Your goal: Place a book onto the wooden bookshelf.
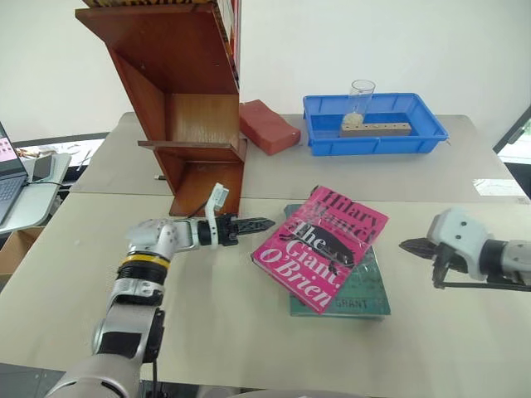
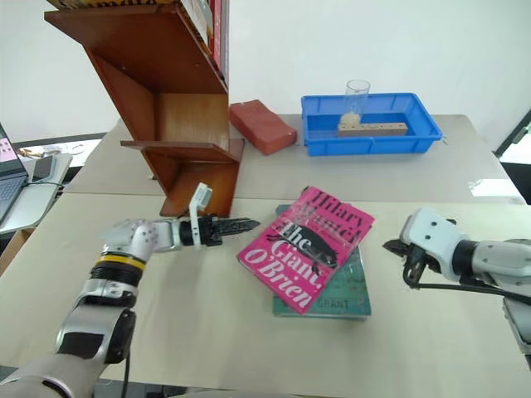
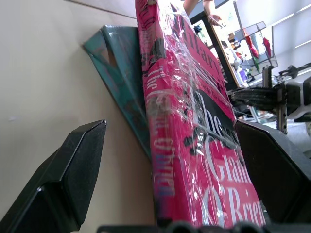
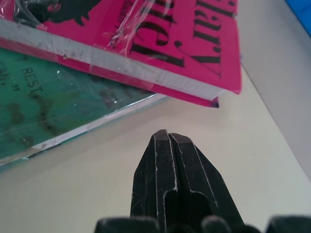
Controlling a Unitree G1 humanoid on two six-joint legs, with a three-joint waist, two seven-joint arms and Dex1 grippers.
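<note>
- Beige tabletops [image 1: 207, 332] fill the scene, one in front and another behind it, with a white wall beyond.
- A bright pink glossy hardback book [image 1: 322, 247] lettered "Hilary Mantel, The Giant, O'Brien" lies askew on top of a teal hardback book [image 1: 357, 294] on the near table, between the two arms.
- A tall reddish-brown wooden bookshelf [image 1: 187, 108] with slanted panels stands left of centre at the back of the near table, just behind and left of the pink book; a few books sit on its top tier.
- The left gripper [image 1: 249, 225] points level toward the pink book's left edge, its black fingers [image 3: 73, 170] spread wide; in the left wrist view the book's edge sits between them, not pinched.
- The right gripper [image 4: 169, 145] hovers just right of the two books, fingers pressed together on nothing, tips aimed at the pink book's corner.
- A red brick-shaped block [image 1: 269, 126] lies beside the shelf on the far table.
- A blue plastic tray [image 1: 319, 133] farther right holds a clear glass [image 1: 361, 99] and a wooden block with holes [image 1: 376, 128].
</note>
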